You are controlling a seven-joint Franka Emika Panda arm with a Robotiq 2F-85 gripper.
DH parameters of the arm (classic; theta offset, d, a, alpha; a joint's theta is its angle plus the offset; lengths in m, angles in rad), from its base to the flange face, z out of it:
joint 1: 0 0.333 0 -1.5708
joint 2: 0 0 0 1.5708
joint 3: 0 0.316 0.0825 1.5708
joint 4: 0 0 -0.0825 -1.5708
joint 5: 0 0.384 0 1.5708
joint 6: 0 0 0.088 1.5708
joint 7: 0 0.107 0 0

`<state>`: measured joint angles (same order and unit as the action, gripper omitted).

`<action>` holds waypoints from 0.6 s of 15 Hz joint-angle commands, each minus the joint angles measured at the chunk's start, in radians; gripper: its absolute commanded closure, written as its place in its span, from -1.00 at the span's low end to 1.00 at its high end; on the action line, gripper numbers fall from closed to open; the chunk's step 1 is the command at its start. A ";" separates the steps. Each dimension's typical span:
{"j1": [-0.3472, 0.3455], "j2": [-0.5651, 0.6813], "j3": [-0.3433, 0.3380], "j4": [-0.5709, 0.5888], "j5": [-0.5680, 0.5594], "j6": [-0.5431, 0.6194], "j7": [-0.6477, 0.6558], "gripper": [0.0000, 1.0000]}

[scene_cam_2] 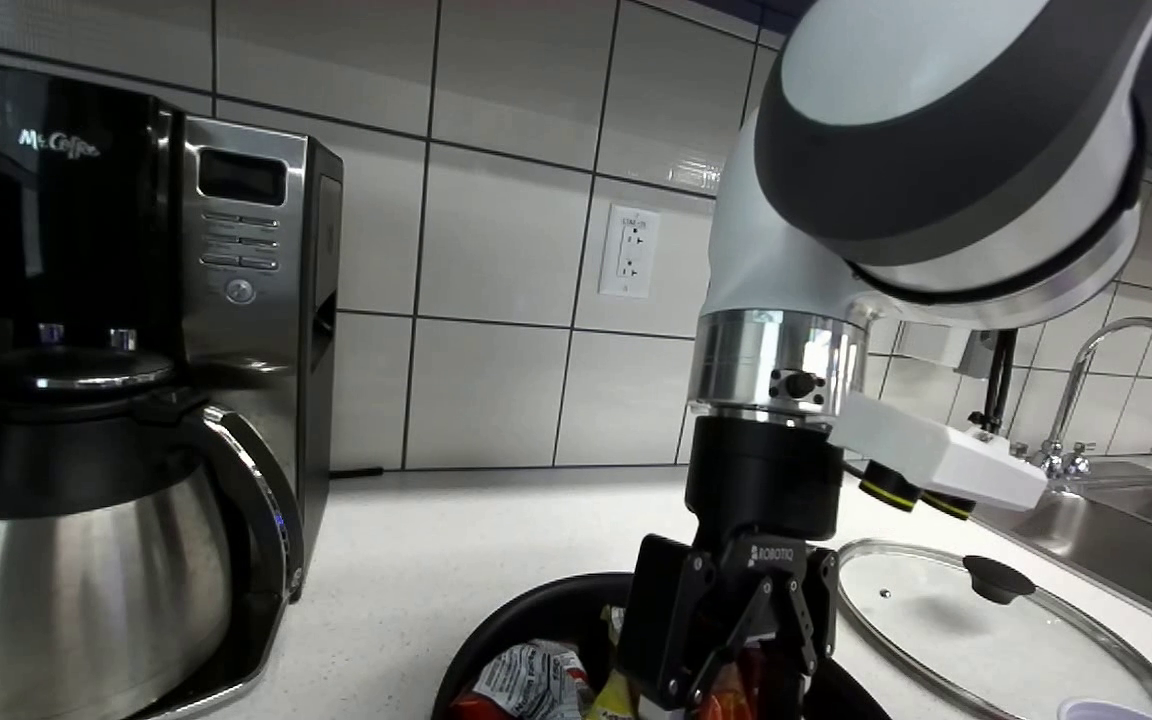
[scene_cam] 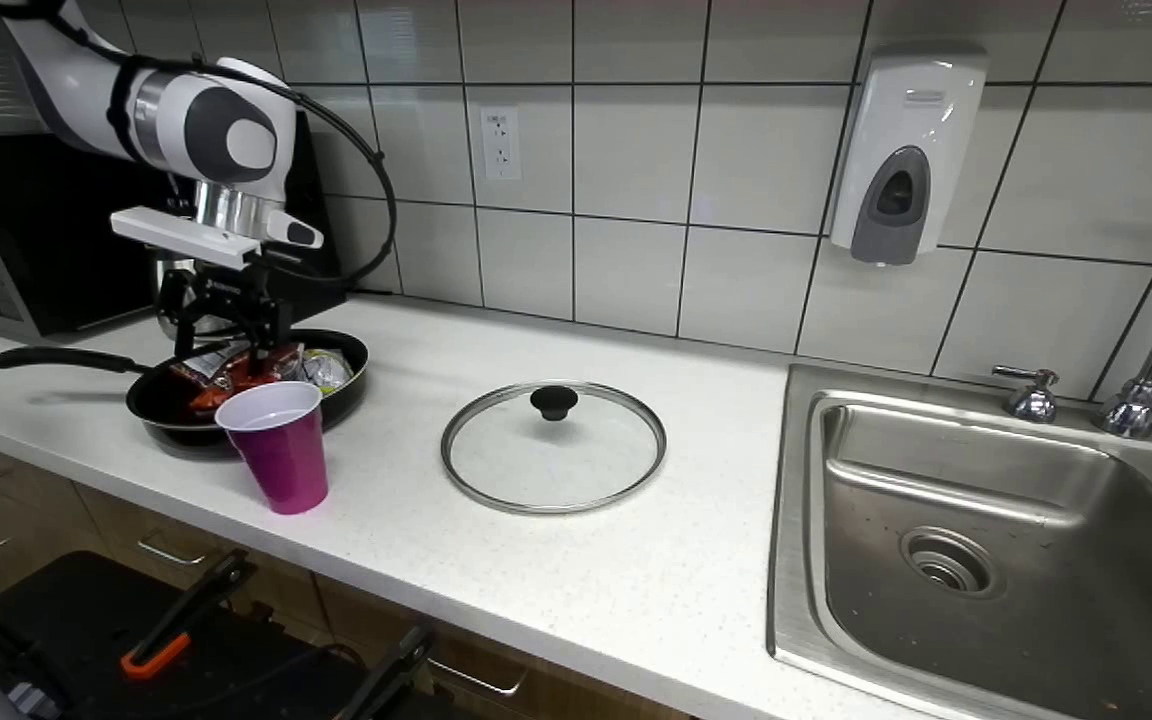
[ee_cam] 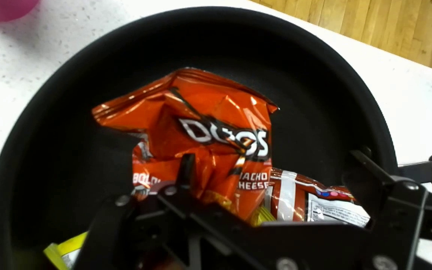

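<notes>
Bags [ee_cam: 216, 112] in pan [ee_cam: 216, 45], cup [scene_cam: 281, 455] beside pan

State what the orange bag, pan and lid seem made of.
Orange bag: glossy plastic or foil film, given its creases and highlights. Pan: probably coated metal, matte black with little glare. Lid: clear glass or plastic, counter showing through; its shiny rim looks metallic.

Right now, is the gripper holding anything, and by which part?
Nothing, it appears: the gripper stands open over the frying pan. One finger overlaps the Doritos bag in the wrist view; whether they touch can't be told.
</notes>
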<state>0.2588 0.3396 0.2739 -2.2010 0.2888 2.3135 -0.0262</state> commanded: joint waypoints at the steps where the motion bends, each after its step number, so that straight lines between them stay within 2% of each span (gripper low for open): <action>1: -0.013 -0.015 0.005 0.007 0.006 -0.007 -0.002 -1.00; 3: -0.011 -0.017 0.004 0.012 0.000 -0.020 0.003 -1.00; 9: 0.028 -0.023 -0.029 0.005 -0.112 -0.011 0.116 -1.00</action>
<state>0.2645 0.3396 0.2622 -2.1950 0.2358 2.3128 0.0164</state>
